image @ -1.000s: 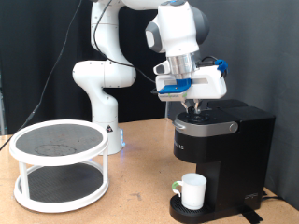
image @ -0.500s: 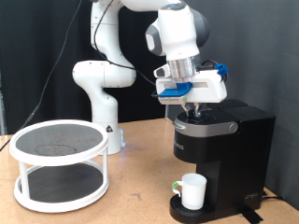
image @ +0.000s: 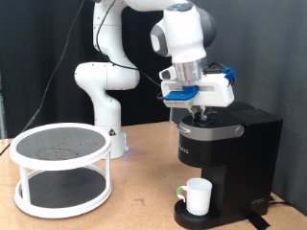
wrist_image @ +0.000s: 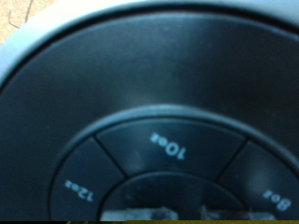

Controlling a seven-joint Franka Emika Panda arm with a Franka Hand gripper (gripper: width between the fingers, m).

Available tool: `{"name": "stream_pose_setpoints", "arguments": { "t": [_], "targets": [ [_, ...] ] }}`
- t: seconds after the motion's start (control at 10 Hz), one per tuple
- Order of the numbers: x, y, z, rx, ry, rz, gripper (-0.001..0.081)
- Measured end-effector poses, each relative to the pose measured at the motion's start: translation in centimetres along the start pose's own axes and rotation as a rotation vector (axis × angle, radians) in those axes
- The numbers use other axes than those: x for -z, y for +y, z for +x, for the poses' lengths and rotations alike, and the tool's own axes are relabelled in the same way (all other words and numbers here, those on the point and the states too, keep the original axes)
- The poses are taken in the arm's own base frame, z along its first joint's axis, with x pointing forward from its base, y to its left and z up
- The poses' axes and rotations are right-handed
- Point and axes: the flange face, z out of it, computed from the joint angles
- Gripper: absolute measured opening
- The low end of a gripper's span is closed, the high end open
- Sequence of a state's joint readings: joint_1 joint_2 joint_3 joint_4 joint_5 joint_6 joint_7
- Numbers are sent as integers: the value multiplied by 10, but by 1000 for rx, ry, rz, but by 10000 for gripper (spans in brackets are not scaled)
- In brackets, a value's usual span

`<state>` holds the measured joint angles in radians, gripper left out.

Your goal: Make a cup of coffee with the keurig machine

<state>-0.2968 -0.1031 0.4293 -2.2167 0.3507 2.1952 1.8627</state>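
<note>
The black keurig machine [image: 225,153] stands at the exterior view's right with its lid down. The small white cup [image: 198,195] sits on its round drip base, handle to the exterior view's left. My gripper [image: 201,114] points straight down and its fingertips are just above the machine's top panel. The wrist view is filled by that panel [wrist_image: 149,84], very close, with the buttons marked 10oz [wrist_image: 169,146], 12oz [wrist_image: 79,189] and 8oz [wrist_image: 272,197]. The fingertips show at the bottom edge of the wrist view. No pod shows.
A white two-tier round rack [image: 59,167] with dark mesh shelves stands at the exterior view's left on the wooden table [image: 144,201]. My white arm base [image: 104,96] rises behind it. A black curtain hangs at the back.
</note>
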Motion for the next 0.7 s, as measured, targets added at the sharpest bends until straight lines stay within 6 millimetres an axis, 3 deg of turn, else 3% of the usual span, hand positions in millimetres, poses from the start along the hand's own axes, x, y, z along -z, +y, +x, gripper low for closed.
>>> {"name": "stream_pose_setpoints", "arguments": {
  "t": [0.7],
  "targets": [
    [-4,-12,2,-52,-14,-132,0]
  ]
}}
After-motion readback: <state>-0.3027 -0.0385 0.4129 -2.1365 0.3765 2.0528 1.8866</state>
